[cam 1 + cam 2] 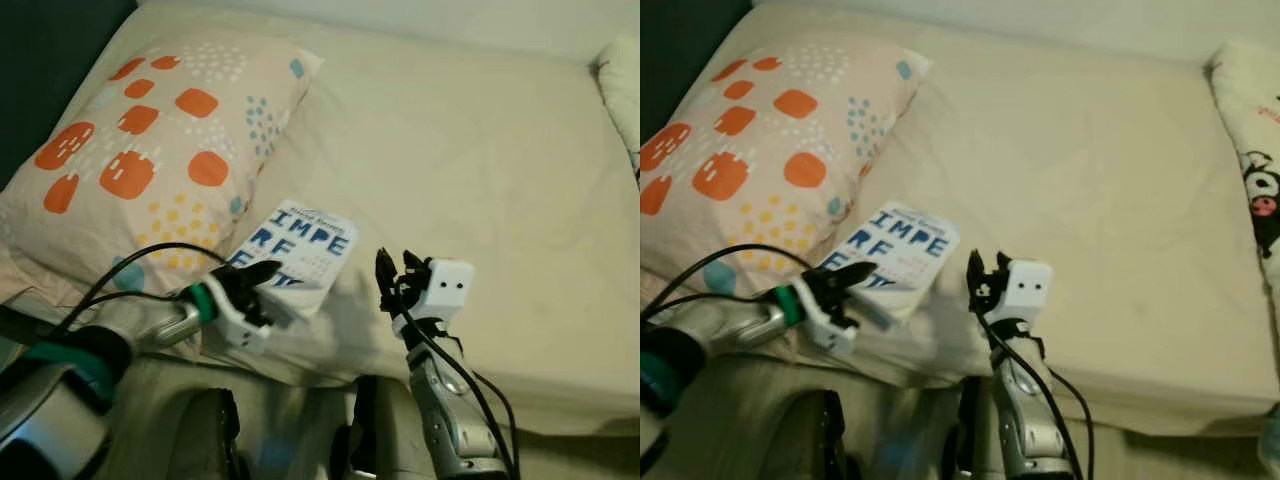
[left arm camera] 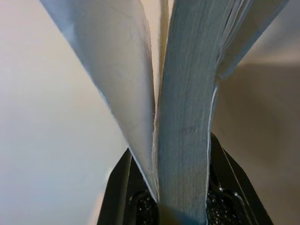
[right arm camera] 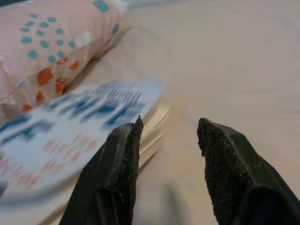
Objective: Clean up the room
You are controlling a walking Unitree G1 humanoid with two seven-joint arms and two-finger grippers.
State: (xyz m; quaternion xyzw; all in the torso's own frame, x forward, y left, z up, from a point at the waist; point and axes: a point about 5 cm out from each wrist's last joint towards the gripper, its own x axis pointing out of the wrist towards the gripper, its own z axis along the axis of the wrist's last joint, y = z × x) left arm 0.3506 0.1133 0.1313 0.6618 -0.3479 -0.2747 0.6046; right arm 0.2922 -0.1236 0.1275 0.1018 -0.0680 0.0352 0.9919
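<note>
I see the left gripper [image 1: 262, 283] pinching the book [image 1: 300, 245] on the bed [image 1: 480, 150], right gripper [image 3: 168, 136] spread.

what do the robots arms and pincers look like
Both arms are silver metal with black cables looping alongside. The left pincer has black fingers on a white mount behind a green ring, with a teal band further up the arm. The right pincer has black, gritty-padded fingers beside a white boxy housing.
</note>
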